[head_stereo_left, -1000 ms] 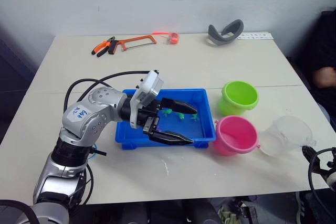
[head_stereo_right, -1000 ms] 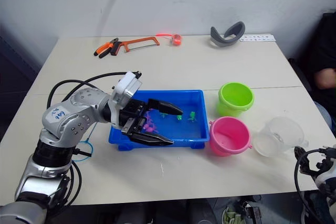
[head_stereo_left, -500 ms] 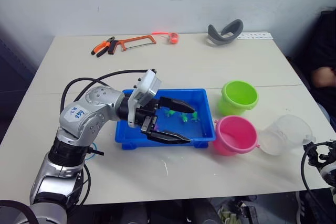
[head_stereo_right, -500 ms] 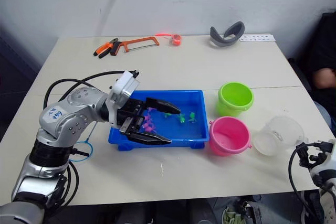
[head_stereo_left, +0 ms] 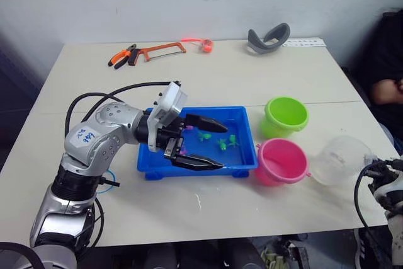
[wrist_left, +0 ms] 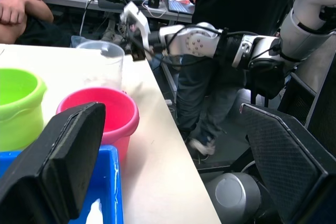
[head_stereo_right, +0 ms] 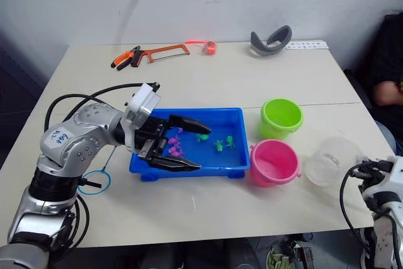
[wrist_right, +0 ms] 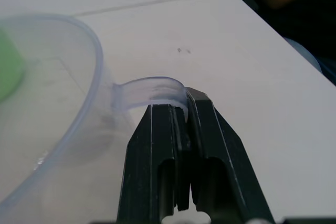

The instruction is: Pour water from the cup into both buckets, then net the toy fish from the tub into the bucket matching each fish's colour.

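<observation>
Pincers first: my left pincer hangs over the blue tub, fingers wide apart, nothing between them. One finger reaches across the tub's middle, the other lies along its near rim. My right pincer is at the near right corner of the worktop, fingers pressed together on the curved handle tab of the clear cup. Cup sits at the right side of the worktop, just beside the pink bucket, upright with its mouth up; cannot tell if it touches the surface. Cannot tell if any water is in it.

Pink bucket stands upright, right off the tub's near right corner. Lime green bucket stands upright just behind the pink one, near the tub's far right corner. Buckets close together; touching or not, cannot tell.

Toy fish in the tub: green ones toward the middle and right, pink ones toward the left between my left fingers.

Far edge of the worktop: orange hacksaw with pliers next to it, a small red roll, a grey curved object, a white strip. A person's hand shows at the right edge.
</observation>
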Robot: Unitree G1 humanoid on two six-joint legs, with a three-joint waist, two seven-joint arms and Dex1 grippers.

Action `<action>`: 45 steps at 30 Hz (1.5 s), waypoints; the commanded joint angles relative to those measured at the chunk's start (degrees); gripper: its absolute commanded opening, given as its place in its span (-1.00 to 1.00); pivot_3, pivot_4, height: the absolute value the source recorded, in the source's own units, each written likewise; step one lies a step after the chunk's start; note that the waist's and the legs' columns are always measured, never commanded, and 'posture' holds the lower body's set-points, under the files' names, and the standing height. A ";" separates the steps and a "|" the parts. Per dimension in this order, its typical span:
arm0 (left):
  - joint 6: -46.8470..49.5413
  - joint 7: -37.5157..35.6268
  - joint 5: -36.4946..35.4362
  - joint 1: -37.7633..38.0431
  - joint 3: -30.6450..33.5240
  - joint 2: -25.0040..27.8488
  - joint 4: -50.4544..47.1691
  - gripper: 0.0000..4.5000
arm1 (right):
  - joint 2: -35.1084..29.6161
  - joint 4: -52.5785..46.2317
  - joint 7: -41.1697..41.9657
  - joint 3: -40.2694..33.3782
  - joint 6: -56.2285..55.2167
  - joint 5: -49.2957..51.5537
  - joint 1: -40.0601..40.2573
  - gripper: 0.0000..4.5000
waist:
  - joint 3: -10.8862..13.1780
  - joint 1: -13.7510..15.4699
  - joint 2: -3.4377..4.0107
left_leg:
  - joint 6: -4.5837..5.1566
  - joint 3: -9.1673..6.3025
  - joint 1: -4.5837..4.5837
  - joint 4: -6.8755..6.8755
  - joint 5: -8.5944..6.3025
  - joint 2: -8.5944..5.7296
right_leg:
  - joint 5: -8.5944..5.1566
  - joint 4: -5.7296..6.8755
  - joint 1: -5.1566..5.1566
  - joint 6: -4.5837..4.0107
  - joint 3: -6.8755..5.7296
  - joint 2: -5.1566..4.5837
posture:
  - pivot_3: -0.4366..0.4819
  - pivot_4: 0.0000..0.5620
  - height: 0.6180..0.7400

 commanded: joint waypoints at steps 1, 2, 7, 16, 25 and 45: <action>-1.01 -0.14 0.17 0.31 1.16 0.46 -1.39 1.00 | 0.91 -2.03 0.72 -1.49 -2.84 0.30 2.45 -0.97 | 0.00 0.18 0.00 | 0.00 -0.05 -0.02 0.00 0.00 0.00 | 0.00 -0.01 0.01 0.00 0.00 -0.01 | -0.05 -0.47 1.00; -1.20 -0.23 0.41 0.38 0.99 0.47 -1.21 1.00 | 1.02 -3.83 0.68 -1.81 -3.15 0.49 3.40 -0.97 | 0.00 0.18 0.00 | 0.00 -0.07 -0.02 0.00 0.00 0.01 | 0.00 -0.02 0.01 0.00 0.00 -0.02 | -0.05 -0.47 1.00; -2.89 -1.62 2.63 1.24 -0.50 0.71 0.42 1.00 | 0.98 -14.12 -0.17 -2.63 -2.56 1.44 7.87 -0.97 | 0.01 0.08 0.04 | 0.00 -0.03 -0.03 -0.01 0.00 0.01 | 0.00 -0.01 0.00 0.00 0.00 -0.03 | -0.05 -0.47 1.00; -9.46 -5.44 8.17 3.07 -3.46 -0.19 5.30 1.00 | -0.59 -30.27 -2.37 -1.82 1.62 1.24 11.17 -0.97 | 0.03 -0.02 0.09 | -0.02 0.04 -0.01 -0.02 0.01 0.04 | 0.00 0.04 -0.07 -0.01 0.01 0.01 | -0.05 -0.47 1.00; -11.23 -6.63 10.10 2.39 -4.21 -2.00 7.78 1.00 | -6.58 -35.69 -3.15 2.23 1.92 -9.15 10.14 -0.97 | 0.03 0.12 0.09 | 0.03 0.07 -0.04 -0.02 0.00 -0.01 | 0.00 0.00 -0.07 0.00 -0.01 -0.02 | -0.05 -0.47 1.00; -11.20 -4.82 10.35 1.73 -3.65 -4.11 7.51 1.00 | -18.58 -37.72 -1.55 12.41 -10.85 -40.97 5.51 -0.97 | 0.03 0.11 0.09 | 0.02 0.10 -0.04 0.01 0.01 -0.06 | 0.00 0.02 -0.12 0.00 -0.04 0.03 | -0.05 -0.47 1.00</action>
